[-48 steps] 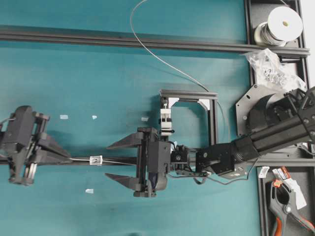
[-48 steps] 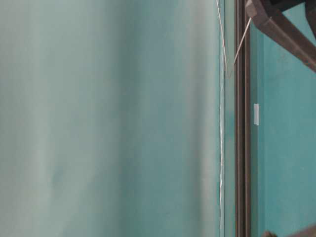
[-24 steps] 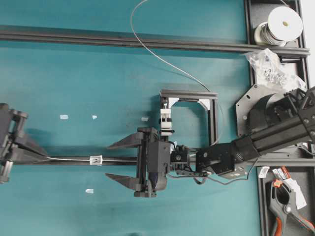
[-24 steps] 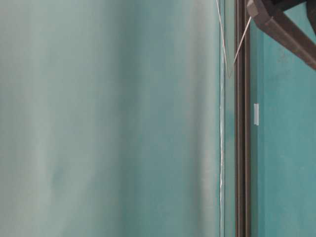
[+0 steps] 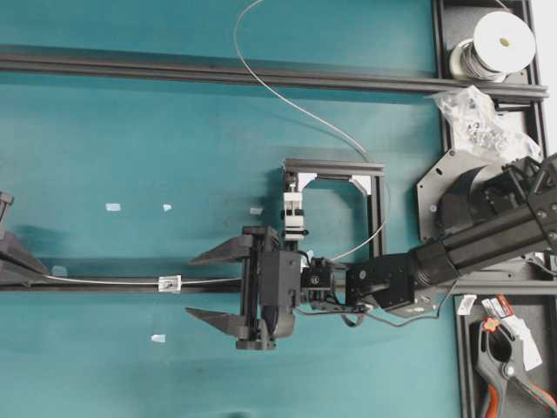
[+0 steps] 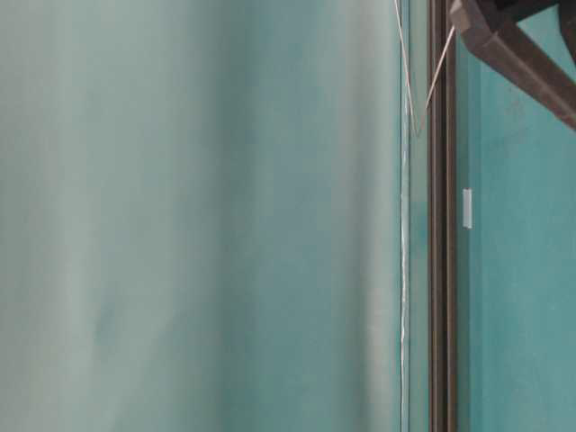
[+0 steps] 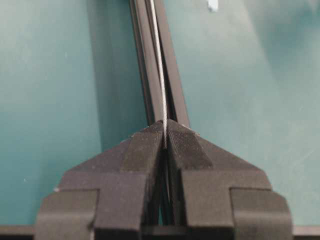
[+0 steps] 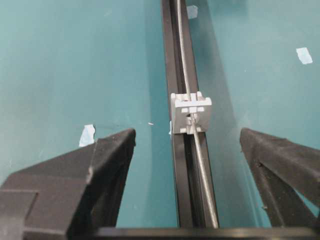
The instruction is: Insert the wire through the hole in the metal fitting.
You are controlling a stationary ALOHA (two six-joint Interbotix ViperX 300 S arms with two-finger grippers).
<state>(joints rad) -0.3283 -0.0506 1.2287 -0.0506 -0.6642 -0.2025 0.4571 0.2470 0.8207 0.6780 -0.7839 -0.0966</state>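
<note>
Along the near part of the teal table [image 5: 130, 157], a long black slotted metal rail [image 5: 113, 282] runs left to right. On it sits the tiny silvery-white metal fitting [image 5: 168, 283], a small bracket about as wide as the rail. The long, very thin silver-grey wire [image 5: 287, 103] leaves the white spool [image 5: 498, 41] at the far right corner, arcs over the far side of the table, bends down beside a small black rectangular frame [image 5: 335, 202], and passes under the right arm. From there it lies along the rail and passes through the fitting, coming out on its left side and reaching the left edge of the overhead view.

At that left edge, only the tips of the left gripper [image 5: 10, 263] show. The left wrist view shows its two black ribbed fingers [image 7: 145, 147] pressed together, pinching the wire over the rail.

Right of the fitting, the right gripper [image 5: 218, 286] hovers over the rail with its black fingers [image 5: 218, 253] spread wide, one on each side, touching nothing. In the right wrist view the fitting [image 8: 190, 112] sits just beyond the fingertips. The hole itself is too small to make out.
</note>
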